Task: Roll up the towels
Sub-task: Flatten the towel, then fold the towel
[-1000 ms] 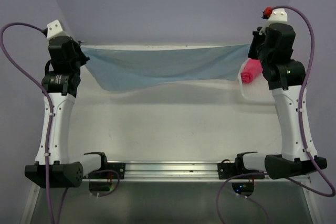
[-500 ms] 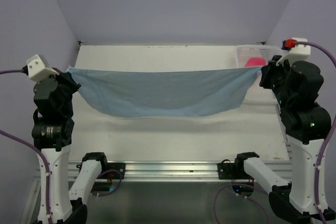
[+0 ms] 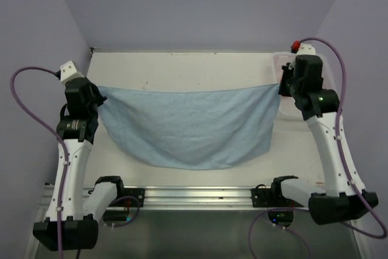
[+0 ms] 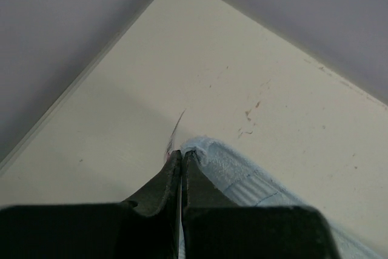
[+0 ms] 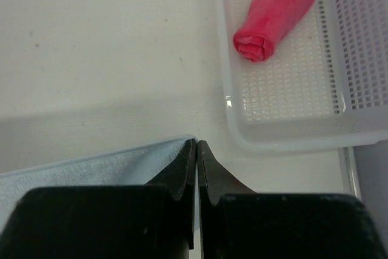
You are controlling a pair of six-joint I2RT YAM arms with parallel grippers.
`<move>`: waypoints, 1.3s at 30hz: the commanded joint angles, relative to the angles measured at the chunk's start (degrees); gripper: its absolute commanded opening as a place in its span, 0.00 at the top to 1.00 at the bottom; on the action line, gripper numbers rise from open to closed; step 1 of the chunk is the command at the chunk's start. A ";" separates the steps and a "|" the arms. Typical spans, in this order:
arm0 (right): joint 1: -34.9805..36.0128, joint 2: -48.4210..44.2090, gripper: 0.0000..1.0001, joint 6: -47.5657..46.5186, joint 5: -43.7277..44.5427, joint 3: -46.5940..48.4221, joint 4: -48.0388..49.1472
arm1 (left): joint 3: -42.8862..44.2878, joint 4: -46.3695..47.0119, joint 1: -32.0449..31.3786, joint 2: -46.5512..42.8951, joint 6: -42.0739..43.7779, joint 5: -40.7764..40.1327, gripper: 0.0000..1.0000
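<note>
The light blue towel (image 3: pixel 191 125) hangs spread out between my two grippers above the table, its lower edge sagging toward the near side. My left gripper (image 3: pixel 99 96) is shut on its left top corner, and the corner shows at the fingertips in the left wrist view (image 4: pixel 209 153). My right gripper (image 3: pixel 280 84) is shut on the right top corner, which shows in the right wrist view (image 5: pixel 121 162). The red-pink towel (image 5: pixel 276 10) lies rolled up inside the white mesh basket (image 5: pixel 291 137); the right arm hides it in the top view.
The white basket stands at the table's far right corner, partly visible behind the right arm (image 3: pixel 280 60). The cream table (image 3: pixel 182 68) has its back edge against the purple wall, and its left edge shows in the left wrist view (image 4: pixel 79 83).
Both grippers have moved with the towel, inward and toward the near side, from the far edge. The towel now hangs longer and flatter than before.
</note>
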 commanded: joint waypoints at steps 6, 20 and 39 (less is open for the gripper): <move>-0.24 18.21 1.00 -1.31 2.85 -3.41 14.82 | -2.07 15.30 0.62 18.90 -1.16 2.20 1.00; -0.33 36.88 1.00 -3.94 3.81 -4.81 31.26 | 1.80 24.45 0.71 37.99 2.88 5.62 1.00; -1.38 24.23 1.00 -6.67 1.09 -14.38 27.75 | -6.89 21.12 1.15 30.09 5.61 9.50 1.00</move>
